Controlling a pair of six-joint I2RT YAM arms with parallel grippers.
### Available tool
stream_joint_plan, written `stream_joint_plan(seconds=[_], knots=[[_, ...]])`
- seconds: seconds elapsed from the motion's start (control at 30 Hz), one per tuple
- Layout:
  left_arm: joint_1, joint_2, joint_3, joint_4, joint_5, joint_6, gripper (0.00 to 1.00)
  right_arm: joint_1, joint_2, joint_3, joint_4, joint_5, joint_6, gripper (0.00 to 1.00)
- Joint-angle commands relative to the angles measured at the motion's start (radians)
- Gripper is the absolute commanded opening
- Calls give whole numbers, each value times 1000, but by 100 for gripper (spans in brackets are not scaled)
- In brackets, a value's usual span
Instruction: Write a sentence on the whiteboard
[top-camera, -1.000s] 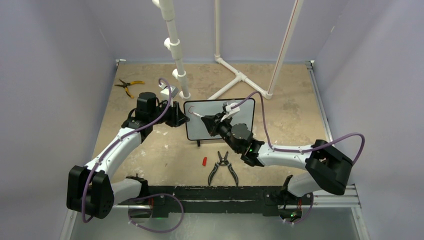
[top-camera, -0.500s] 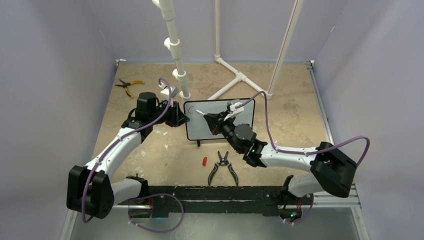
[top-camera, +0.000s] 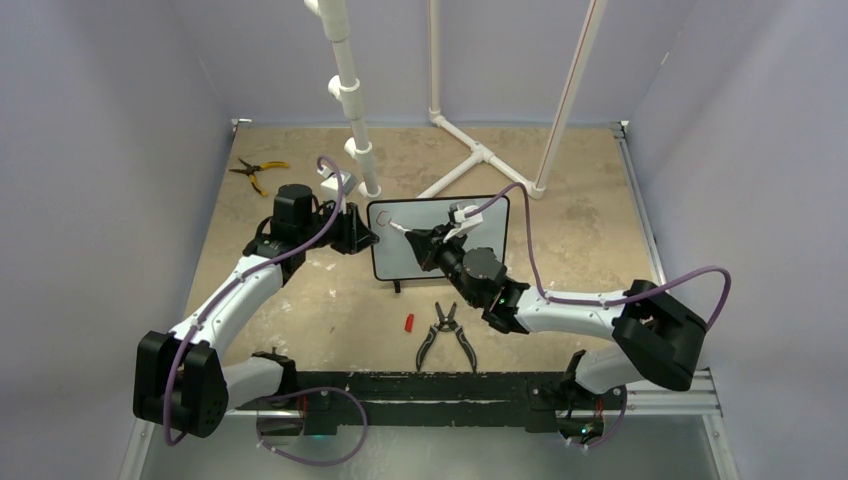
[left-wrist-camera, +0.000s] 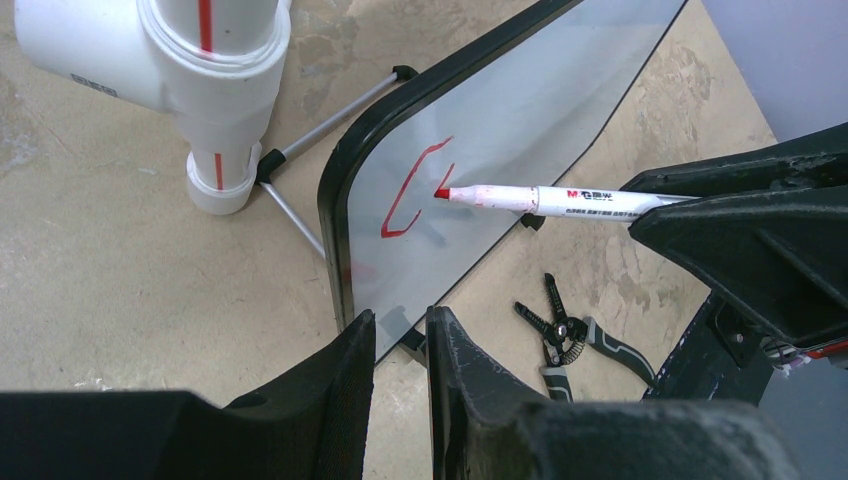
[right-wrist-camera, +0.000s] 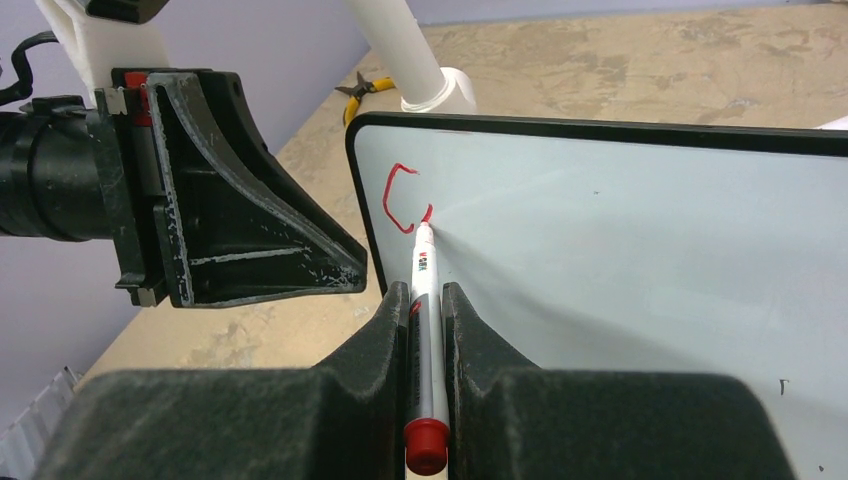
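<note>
The whiteboard (top-camera: 400, 258) stands tilted at the table's middle. It also shows in the left wrist view (left-wrist-camera: 520, 140) and the right wrist view (right-wrist-camera: 620, 230). A red "C" (right-wrist-camera: 396, 195) and a short red stroke beside it are near its top left corner; the "C" also shows in the left wrist view (left-wrist-camera: 408, 190). My right gripper (right-wrist-camera: 424, 295) is shut on a white marker (right-wrist-camera: 423, 270) with its red tip touching the board. My left gripper (left-wrist-camera: 400, 325) is closed on the board's left edge about halfway down.
White PVC pipes (top-camera: 350, 100) stand behind the board, one foot (left-wrist-camera: 220, 170) close to its left edge. Black wire strippers (top-camera: 445, 335) and a red marker cap (top-camera: 408, 323) lie in front. Yellow pliers (top-camera: 258, 170) lie at the far left.
The right gripper has shifted the marker tip slightly up and to the right on the board, and its elbow has swung out and back. The left arm has not moved.
</note>
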Motion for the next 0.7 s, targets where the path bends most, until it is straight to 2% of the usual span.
stream_joint_plan(seconds=[0.0,0.67], knots=[[7,-14,0,20,2,12,24,2,8,37,9,8,-19,0],[7,-14,-1,20,3,12,23,2,-62,-10,-49,69,-6,0]])
